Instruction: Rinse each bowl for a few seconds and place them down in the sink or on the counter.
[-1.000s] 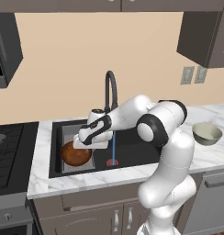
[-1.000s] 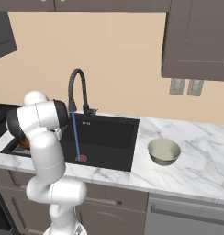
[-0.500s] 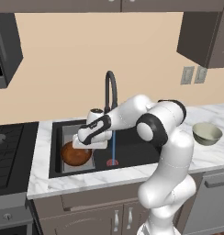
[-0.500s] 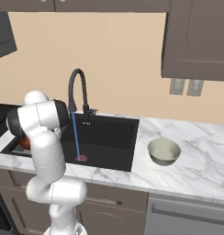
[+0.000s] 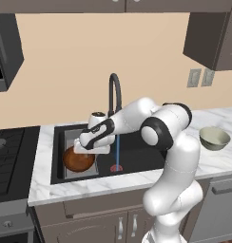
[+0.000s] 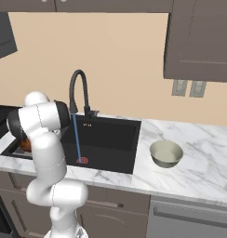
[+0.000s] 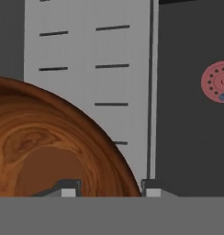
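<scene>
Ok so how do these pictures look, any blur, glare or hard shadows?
Left base view: sharp, flat even light, no glare on the counter. Right base view: equally crisp, soft shading under the pale bowl. Hand view: the wooden bowl looms large and slightly soft, the tray behind stays clean-edged.

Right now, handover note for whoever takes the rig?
Gripper: over the left part of the sink, jaws part open astride the rim of the brown bowl; I cannot tell whether it has let go.
Brown bowl: on the grey tray in the sink, left of the water stream.
Cream bowl: on the counter right of the sink, untouched.
Faucet: running onto the red drain.
Done: brown bowl is down in the sink.
Left: release it fully, back off, rinse the cream bowl, set it down.
</scene>
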### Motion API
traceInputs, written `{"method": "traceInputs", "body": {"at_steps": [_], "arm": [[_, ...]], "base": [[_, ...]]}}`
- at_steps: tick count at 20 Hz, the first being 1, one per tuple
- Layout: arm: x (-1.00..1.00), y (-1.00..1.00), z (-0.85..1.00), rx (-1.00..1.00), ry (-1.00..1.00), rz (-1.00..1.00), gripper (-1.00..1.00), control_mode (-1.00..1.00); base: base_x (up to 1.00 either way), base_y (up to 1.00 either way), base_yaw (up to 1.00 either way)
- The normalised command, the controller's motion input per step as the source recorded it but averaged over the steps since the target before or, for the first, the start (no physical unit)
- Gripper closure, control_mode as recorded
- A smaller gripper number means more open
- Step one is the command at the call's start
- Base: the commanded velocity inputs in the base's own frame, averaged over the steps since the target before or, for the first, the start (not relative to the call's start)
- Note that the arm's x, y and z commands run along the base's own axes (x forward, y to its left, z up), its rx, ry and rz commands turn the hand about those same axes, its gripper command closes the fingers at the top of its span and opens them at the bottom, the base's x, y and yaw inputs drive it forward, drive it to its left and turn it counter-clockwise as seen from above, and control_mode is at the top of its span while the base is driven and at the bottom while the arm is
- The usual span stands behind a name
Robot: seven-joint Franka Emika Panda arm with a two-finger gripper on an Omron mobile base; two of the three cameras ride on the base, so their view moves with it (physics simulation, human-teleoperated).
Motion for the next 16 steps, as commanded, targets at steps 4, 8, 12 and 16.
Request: {"method": "traceInputs", "body": {"at_steps": [4, 8, 12, 16], "arm": [[0.0, -0.14, -0.17, 0.0, 0.0, 0.0, -1.0, -1.0], [0.0, -0.19, -0.11, 0.0, 0.0, 0.0, -1.0, -1.0], [-0.02, -0.26, -0.04, 0.0, 0.0, 0.0, -1.0, -1.0], [-0.06, -0.3, 0.0, 0.0, 0.0, 0.0, -1.0, -1.0]], "base": [[0.0, 0.0, 0.0], [0.0, 0.0, 0.0], [0.0, 0.0, 0.0], [0.0, 0.0, 0.0]]}}
